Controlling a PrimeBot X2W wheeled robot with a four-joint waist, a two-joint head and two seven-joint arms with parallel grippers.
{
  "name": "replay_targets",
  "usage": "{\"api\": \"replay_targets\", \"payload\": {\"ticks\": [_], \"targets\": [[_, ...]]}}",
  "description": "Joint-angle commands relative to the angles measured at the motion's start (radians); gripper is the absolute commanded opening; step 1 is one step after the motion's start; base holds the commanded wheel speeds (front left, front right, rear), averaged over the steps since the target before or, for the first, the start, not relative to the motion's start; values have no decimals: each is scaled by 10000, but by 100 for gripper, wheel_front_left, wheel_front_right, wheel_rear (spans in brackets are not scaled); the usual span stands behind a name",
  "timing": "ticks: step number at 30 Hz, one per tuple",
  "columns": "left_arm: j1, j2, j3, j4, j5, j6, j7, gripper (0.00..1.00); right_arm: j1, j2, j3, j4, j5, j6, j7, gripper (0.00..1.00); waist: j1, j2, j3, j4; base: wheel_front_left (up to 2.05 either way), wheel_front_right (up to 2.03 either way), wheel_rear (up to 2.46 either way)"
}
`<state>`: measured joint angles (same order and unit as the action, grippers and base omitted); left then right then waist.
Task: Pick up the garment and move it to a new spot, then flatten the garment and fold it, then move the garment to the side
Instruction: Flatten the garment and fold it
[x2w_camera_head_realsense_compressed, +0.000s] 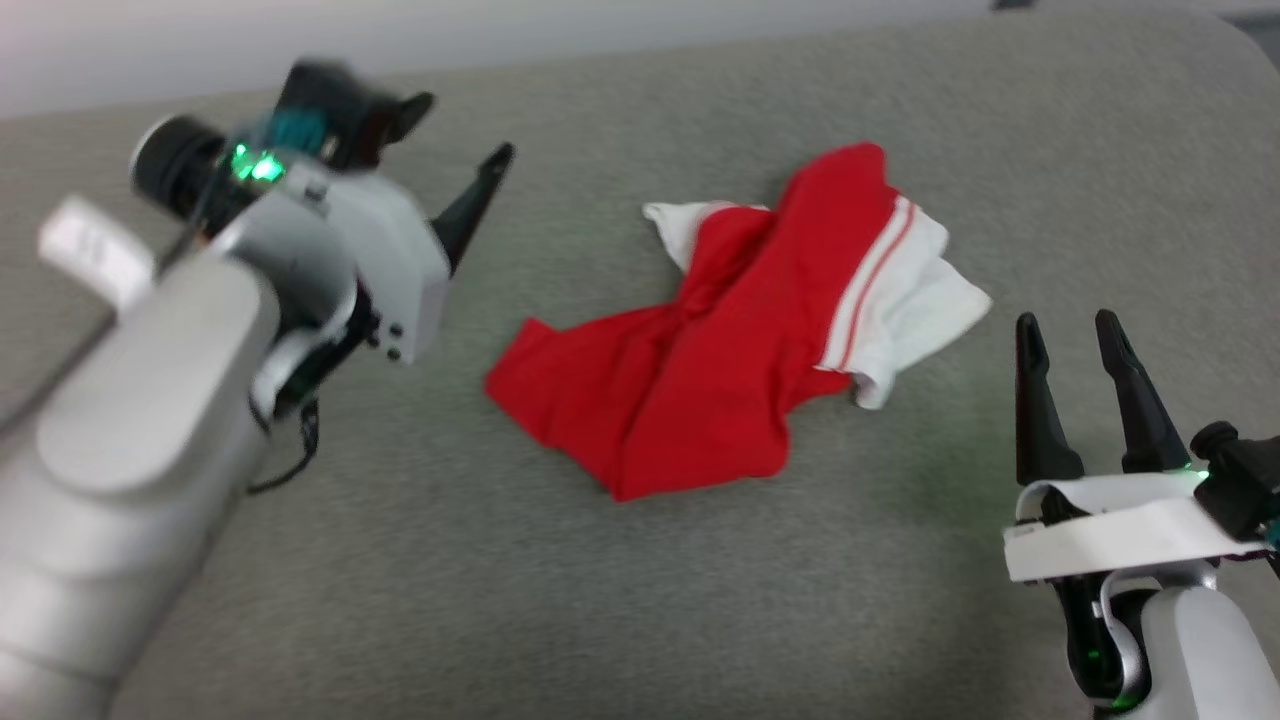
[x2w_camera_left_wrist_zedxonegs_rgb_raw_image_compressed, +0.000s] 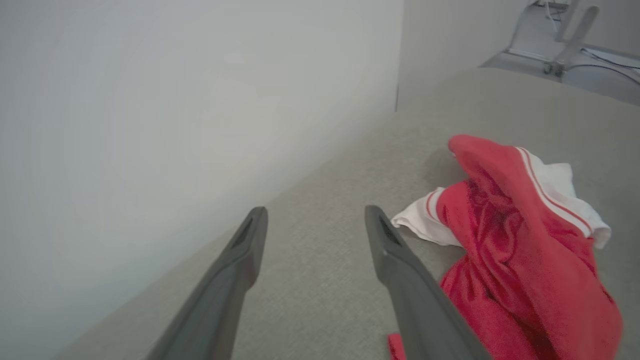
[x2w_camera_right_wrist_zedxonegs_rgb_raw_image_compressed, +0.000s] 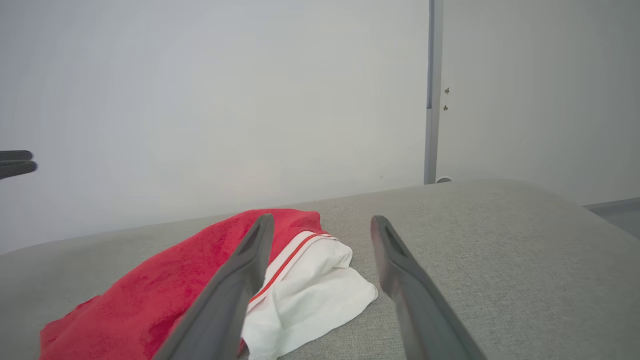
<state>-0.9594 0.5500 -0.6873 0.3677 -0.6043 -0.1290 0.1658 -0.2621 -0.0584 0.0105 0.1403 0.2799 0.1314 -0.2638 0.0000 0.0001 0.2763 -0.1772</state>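
One garment (x2w_camera_head_realsense_compressed: 700, 380), red with two white sleeves showing, lies crumpled in the middle of the grey surface (x2w_camera_head_realsense_compressed: 480, 600). Two grippers flank it, both spread wide and empty: the left gripper (x2w_camera_head_realsense_compressed: 465, 125) and the right gripper (x2w_camera_head_realsense_compressed: 1065, 320).

Left gripper (x2w_camera_head_realsense_compressed: 467, 125) hangs at the upper left on a pale bent forearm, its 2 fingers spread wide, aimed up-right. Right gripper (x2w_camera_head_realsense_compressed: 1067, 325) sits lower right, fingers apart, pointing up.
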Motion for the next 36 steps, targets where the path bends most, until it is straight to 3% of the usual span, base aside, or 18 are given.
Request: {"api": "replay_targets", "payload": {"ticks": [1, 5, 12, 17, 26, 28, 29, 31, 32, 36], "targets": [[-498, 52, -360, 260, -639, -21, 578, 100, -185, 25, 88, 18, 69, -14, -4, 100, 0, -1, 1122, -1205, 0, 0, 0], [-2127, 137, -1509, 1109, -2977, -3, 3255, 100, -470, 87, 367, 27, 388, -14, -4, 100, 0, -1, 1624, -1761, 0, 0, 0], [-3671, 198, -2655, 2238, -4788, -10, 6221, 100, -876, 82, 1055, -16, 1151, -14, -4, 100, 0, -1, 2309, -2722, 0, 0, 0], [-4009, 216, -3129, 2713, -5150, -10, 6496, 100, -1008, 84, 1111, -105, 1346, -14, -4, 100, 0, -1, 2558, -3132, 0, 0, 0], [-4039, 314, -3770, 2946, -5900, -11, 6636, 100, -834, 84, 932, -132, 1331, -14, -4, 100, 0, -1, 2461, -3110, 0, 0, 0], [-4041, 313, -3875, 2938, -6015, -11, 6555, 91, -902, 84, 945, -169, 1304, -14, -4, 100, 0, -1, 2451, -3077, 0, 0, 0], [-4066, 305, -3933, 2920, -6051, -11, 6485, 77, -936, 84, 957, -192, 1299, -14, -4, 100, 0, -1, 2455, -3059, 0, 0, 0], [-4083, 238, -4018, 2965, -6201, -11, 6400, 10, -983, 83, 923, -229, 1257, -14, -4, 100, 0, -1, 2460, -3005, 0, 0, 0], [-4125, 202, -4068, 2931, -6208, -11, 6305, 0, -994, 81, 901, -241, 1233, -14, -4, 100, 0, -1, 2460, -2966, 0, 0, 0], [-4295, 164, -4152, 3046, -6222, -11, 5679, 0, -1006, 80, 732, -238, 1071, -14, -4, 100, 0, -1, 2321, -2681, 0, 0, 0]]}}
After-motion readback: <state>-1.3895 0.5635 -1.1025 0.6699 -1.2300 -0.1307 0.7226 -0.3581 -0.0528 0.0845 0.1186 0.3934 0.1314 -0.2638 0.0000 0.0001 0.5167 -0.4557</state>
